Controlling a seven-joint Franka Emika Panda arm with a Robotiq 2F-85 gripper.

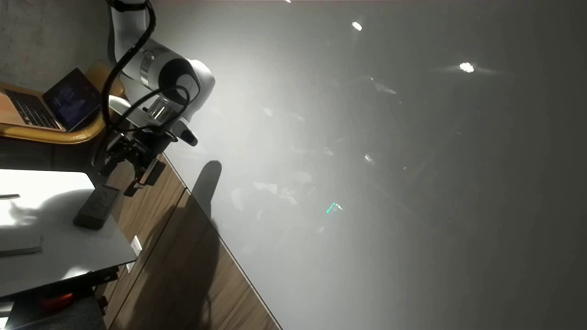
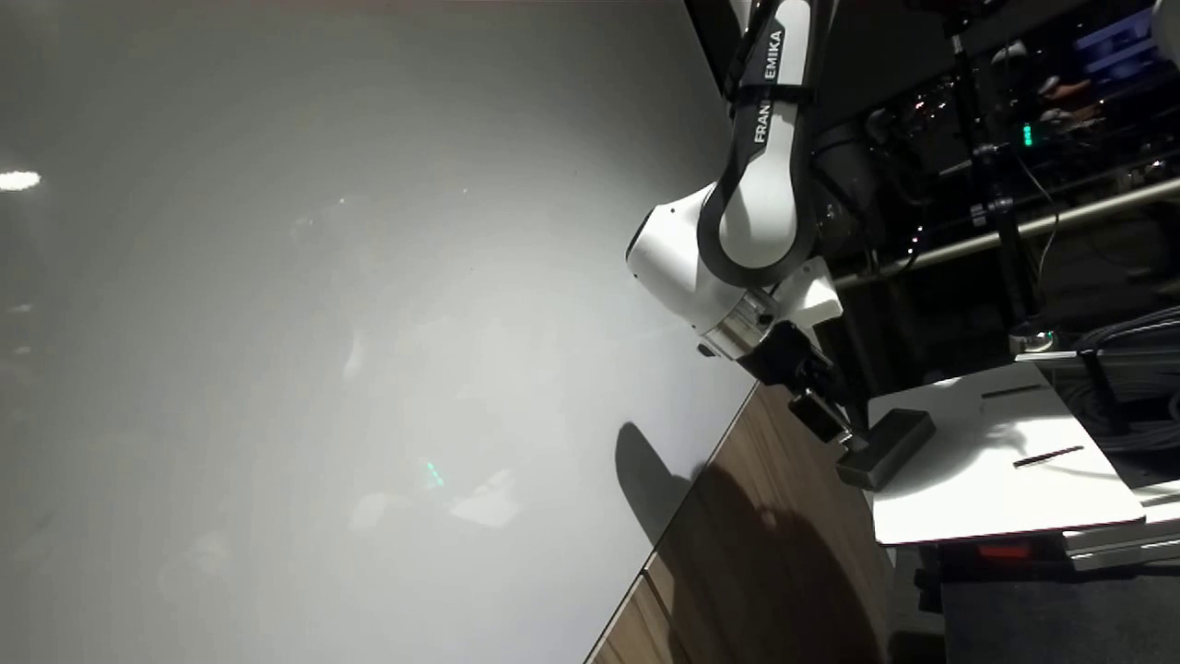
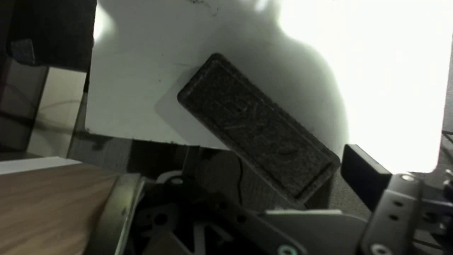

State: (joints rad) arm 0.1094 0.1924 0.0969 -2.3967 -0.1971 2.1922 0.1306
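A dark grey felt block (image 3: 258,127) lies on a white board-like surface (image 3: 131,102), one end sticking out past the edge. Both exterior views show the same block (image 1: 97,207), (image 2: 887,449). My gripper (image 3: 244,187) is open, its fingers wide apart, and the block's near end shows between them with nothing gripped. In the wrist view the right finger's dark pad (image 3: 366,173) appears close to the block's corner; whether they touch I cannot tell. From outside, the gripper (image 1: 130,176) is just beside the block's overhanging end.
Thin dark pens (image 2: 1048,456) lie on the white surface. A large glossy grey panel (image 1: 367,137) with a wooden panel (image 1: 229,279) below it stands beside the arm. A laptop (image 1: 36,107) rests on a yellow chair. Dark equipment and cables (image 2: 1134,387) stand behind.
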